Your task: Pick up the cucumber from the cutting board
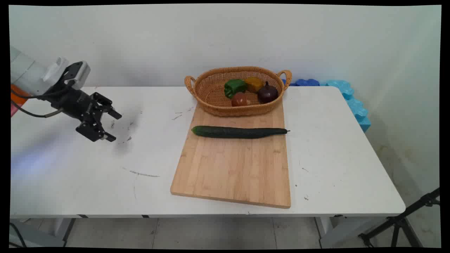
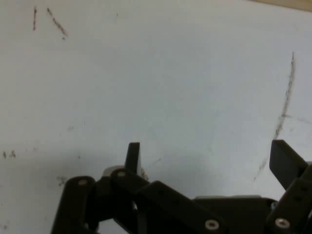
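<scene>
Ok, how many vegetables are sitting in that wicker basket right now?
4: green pepper at back left, yellow one behind centre, dark onion on the right, red tomato in front. Others could be hidden beneath.

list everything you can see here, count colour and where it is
table: 1, white, scuffed with dark marks, fills the middle of the main view
cutting board: 1, light wood, on the table right of centre
cucumber: 1, dark green, lying across the board's far part
basket: 1, woven tan with two handles, at the board's far end
green pepper: 1, green, in the basket
yellow-brown vegetable: 1, in the basket, beside the green pepper
tomato: 1, red, in the basket, near side
onion: 1, dark purple, in the basket, right side
foam blocks: several, blue, behind the table's far right corner
tripod: 1, black, on the floor at lower right
claw: 1, black, open, over the table's left part, holding nothing
</scene>
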Available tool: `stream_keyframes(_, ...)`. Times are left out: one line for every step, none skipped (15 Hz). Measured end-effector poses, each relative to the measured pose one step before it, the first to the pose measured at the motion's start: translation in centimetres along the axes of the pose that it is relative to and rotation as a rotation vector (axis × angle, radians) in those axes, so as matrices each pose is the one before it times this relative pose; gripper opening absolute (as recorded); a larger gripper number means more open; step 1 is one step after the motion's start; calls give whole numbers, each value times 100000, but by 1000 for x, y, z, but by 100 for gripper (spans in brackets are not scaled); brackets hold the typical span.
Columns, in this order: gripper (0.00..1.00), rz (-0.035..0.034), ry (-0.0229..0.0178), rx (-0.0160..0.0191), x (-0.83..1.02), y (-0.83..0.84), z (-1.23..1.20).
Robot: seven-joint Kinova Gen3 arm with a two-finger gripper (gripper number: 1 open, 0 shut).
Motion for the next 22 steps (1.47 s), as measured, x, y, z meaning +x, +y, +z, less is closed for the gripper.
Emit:
stream_keyframes(100,600,-214,76,396,58,93)
stream_keyframes(100,778,-110,162,570,86,156)
stream_keyframes(100,641,-2,280,646,87,192)
stream_keyframes(100,503,-44,259,610,70,198)
stream_keyframes(100,520,140,401,842,83,311)
stream_keyframes(100,421,355,410,916,94,362)
stream_keyframes(100,305,375,263,823,89,375)
stream_keyframes(100,301,678,385,1057,119,528)
stream_keyframes(100,241,780,362,1055,120,594)
stream_keyframes(100,195,701,230,879,119,563)
stream_keyframes(100,344,834,352,1069,171,755)
stream_keyframes(100,310,841,313,1018,167,788)
stream_keyframes(100,254,706,278,845,146,703)
stream_keyframes(100,260,809,354,1003,161,887)
stream_keyframes(100,232,784,393,988,128,914)
stream_keyframes(100,74,616,431,842,119,855)
stream_keyframes(100,-81,619,518,890,77,953)
stream_keyframes(100,-68,555,620,798,42,897)
stream_keyframes(100,-107,348,515,690,27,857)
stream_keyframes(100,-47,288,566,744,36,1036)
stream_keyframes(100,-20,240,512,662,21,977)
stream_keyframes(100,21,98,322,539,39,853)
